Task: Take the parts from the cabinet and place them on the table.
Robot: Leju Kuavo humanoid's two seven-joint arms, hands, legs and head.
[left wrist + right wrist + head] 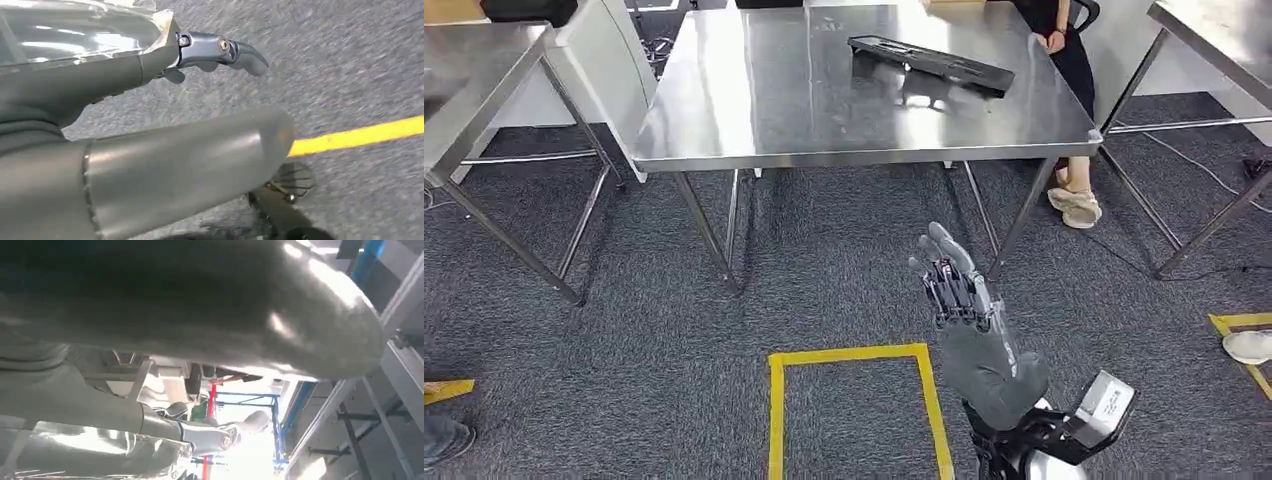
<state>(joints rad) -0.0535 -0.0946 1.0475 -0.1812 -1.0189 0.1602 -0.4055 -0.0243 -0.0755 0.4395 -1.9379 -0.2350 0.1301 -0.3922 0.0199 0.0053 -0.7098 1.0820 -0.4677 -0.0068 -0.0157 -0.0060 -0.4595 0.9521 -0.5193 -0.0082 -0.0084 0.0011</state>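
**A:** What is in front of the robot?

**B:** A steel table (754, 110) stands straight ahead on grey carpet (824, 260). Everything else I'll place against that table. One long, flat black part (931, 62) lies on its top, toward the far right corner, set at a slant across the surface. Nothing is touching it.

**A:** And the robot's hands?

**B:** The right hand (969, 315) is raised in the air on the near side of the table, below the level of its top and a little right of its middle. Its fingers (944, 280) are stretched out and slightly spread, pointing toward the table. It holds nothing. The left hand (150, 120) appears in its own wrist camera, hanging over the carpet. One pale finger (220, 50) sticks out with a slight curl and the thick grey thumb (190, 165) lies across the picture. I see nothing in its grasp, and the fingers look apart, though much of the hand is hidden.

**A:** Anything on the floor?

**B:** A square outline of yellow tape (854, 400) is stuck to the carpet on the near side of the table, in front of its middle. The left wrist camera also catches a yellow tape line (360, 135).

**A:** Anyone nearby?

**B:** A person (1069, 60) in dark clothes sits at the table's far right corner, with a foot in a pale shoe (1076, 206) beside the right legs. More steel tables (474, 80) stand to the left and right of it.
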